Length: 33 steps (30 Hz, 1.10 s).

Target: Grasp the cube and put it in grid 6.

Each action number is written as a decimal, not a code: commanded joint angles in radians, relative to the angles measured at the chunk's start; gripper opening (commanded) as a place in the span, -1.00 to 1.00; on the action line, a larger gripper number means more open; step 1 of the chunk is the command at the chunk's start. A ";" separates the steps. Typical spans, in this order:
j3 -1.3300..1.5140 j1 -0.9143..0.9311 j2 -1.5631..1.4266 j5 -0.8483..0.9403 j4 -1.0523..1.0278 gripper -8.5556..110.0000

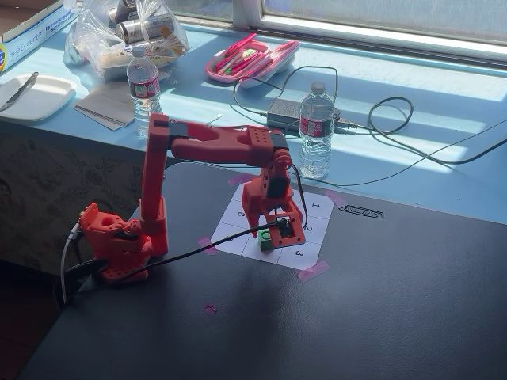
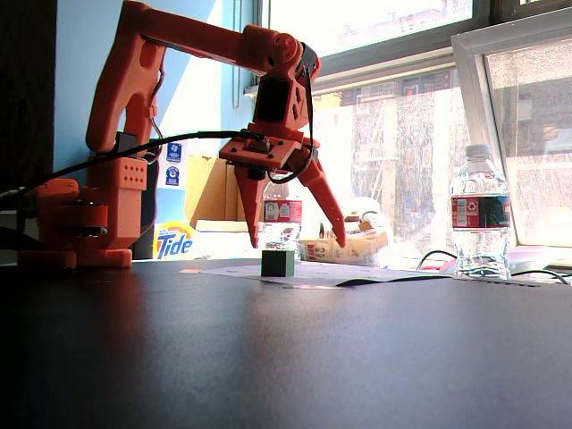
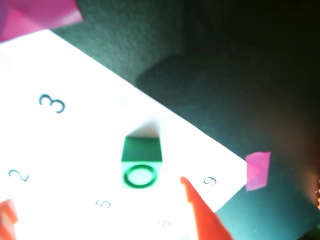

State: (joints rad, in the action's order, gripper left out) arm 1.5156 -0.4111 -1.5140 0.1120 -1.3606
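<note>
Tool (image 2: 298, 243) is hanging wide open, gripping nothing, tips straddling just above the cube (image 2: 277, 263); cube is sitting directly below, between the fingertips.

Two clear water bottles stand on the pale blue surface in a fixed view, one (image 1: 143, 87) at the left, one (image 1: 316, 127) nearer the centre; a pink open case (image 1: 249, 60) holding pens lies between them, further back; a grey power adapter (image 1: 283, 113) sits just beside the central bottle, its cables (image 1: 396, 119) looping to the right; a clear plastic bag (image 1: 127, 32) of cans rests at the back left; a white plate (image 1: 36, 96) lies at the left edge; a Tide box (image 2: 176, 241) shows low in the other fixed view; pink tape (image 1: 313, 271) marks the dark table (image 1: 396, 301).
</note>
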 commanded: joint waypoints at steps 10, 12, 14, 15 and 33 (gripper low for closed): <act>0.138 0.449 -0.615 0.057 -0.133 -0.61; 0.245 0.476 -0.693 0.054 -0.098 -0.82; 0.357 0.482 -0.759 0.044 -0.055 -0.85; 0.419 0.479 -0.792 0.040 -0.031 -0.85; 1.261 0.419 -1.183 -0.035 0.676 -0.86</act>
State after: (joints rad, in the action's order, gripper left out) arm 2.7105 0.0169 -2.6584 0.0752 -0.7793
